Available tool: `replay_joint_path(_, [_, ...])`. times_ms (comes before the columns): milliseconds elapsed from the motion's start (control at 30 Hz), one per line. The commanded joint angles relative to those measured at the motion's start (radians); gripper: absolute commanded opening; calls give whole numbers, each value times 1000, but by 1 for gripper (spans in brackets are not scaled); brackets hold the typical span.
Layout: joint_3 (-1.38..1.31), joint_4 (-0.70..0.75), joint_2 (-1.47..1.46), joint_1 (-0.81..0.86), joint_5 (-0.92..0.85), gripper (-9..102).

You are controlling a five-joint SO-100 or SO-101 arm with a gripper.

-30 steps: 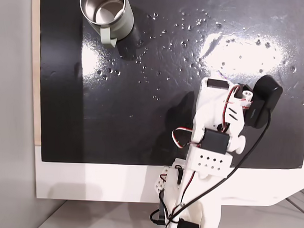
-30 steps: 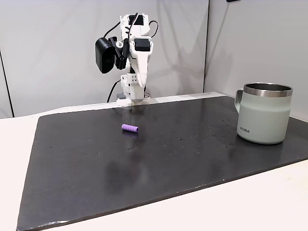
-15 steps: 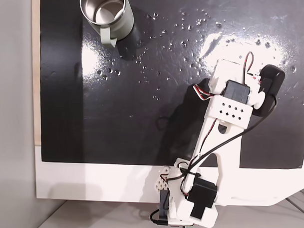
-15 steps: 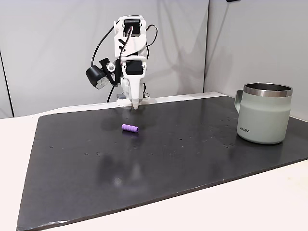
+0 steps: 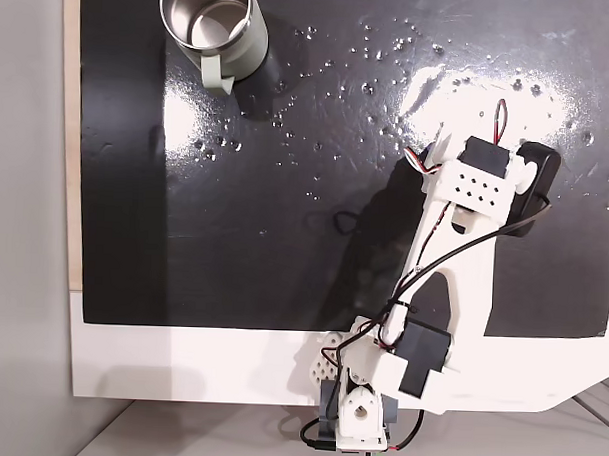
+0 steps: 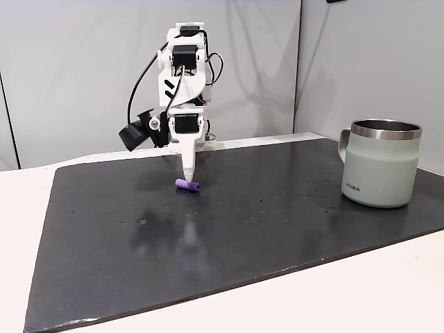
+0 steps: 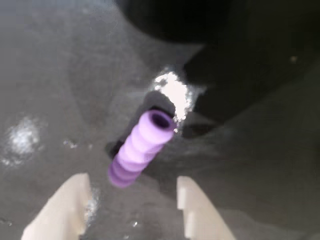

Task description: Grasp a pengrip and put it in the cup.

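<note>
My gripper [image 7: 132,200] is spread apart, hovering just above the pengrip [image 7: 141,148], which lies flat on the black mat [image 6: 277,222] of the worktop, well away from the cup [image 6: 381,164]. It looks light, soft and ribbed, so decent friction but it squashes and rolls. I'd pinch across its mid-length with gentle force.

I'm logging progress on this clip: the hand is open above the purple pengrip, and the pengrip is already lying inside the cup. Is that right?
Not quite. The pengrip is not in the cup; it lies on the black mat, well apart from the cup, as the fixed side view shows. The rest holds: the hand is open above it in the wrist view.
</note>
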Motion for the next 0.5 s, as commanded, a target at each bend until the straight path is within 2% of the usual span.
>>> replay_joint_path(0, [-74,5,-23,18,6,18])
replay_joint_path(233, [-118,0,-123,41,14,15])
replay_joint_path(467, [-118,-11,-144,52,25,0])
